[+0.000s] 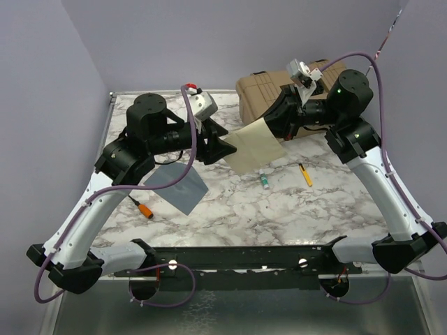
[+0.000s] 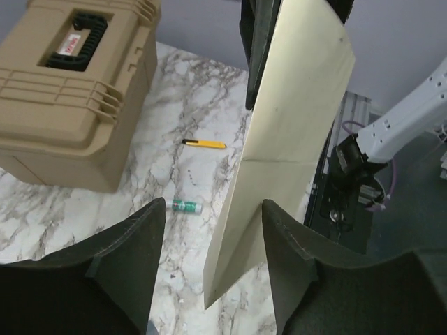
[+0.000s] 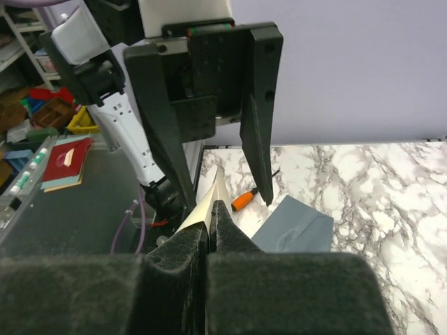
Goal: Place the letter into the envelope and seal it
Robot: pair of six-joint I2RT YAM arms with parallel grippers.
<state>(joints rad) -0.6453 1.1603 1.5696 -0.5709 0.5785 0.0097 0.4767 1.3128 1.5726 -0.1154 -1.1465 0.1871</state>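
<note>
The cream letter (image 1: 255, 145) hangs in the air over the table's middle, pinched at its upper right edge by my right gripper (image 1: 271, 125). In the right wrist view that gripper (image 3: 210, 211) is shut on the letter (image 3: 218, 187). My left gripper (image 1: 222, 148) reaches the sheet's left end. In the left wrist view the left gripper (image 2: 214, 206) stands open around the letter's (image 2: 293, 125) lower edge, the sheet close to the right finger (image 2: 293, 258) with a wide gap to the other. The slate-grey envelope (image 1: 178, 185) lies flat below the left arm and shows in the right wrist view too as the envelope (image 3: 293, 229).
A tan hard case (image 1: 276, 89) stands at the back right. On the marble lie a yellow pen-like tool (image 1: 305, 174), a small green tube (image 1: 265, 181) and an orange-handled tool (image 1: 144, 208). A black rail (image 1: 244, 257) runs along the near edge.
</note>
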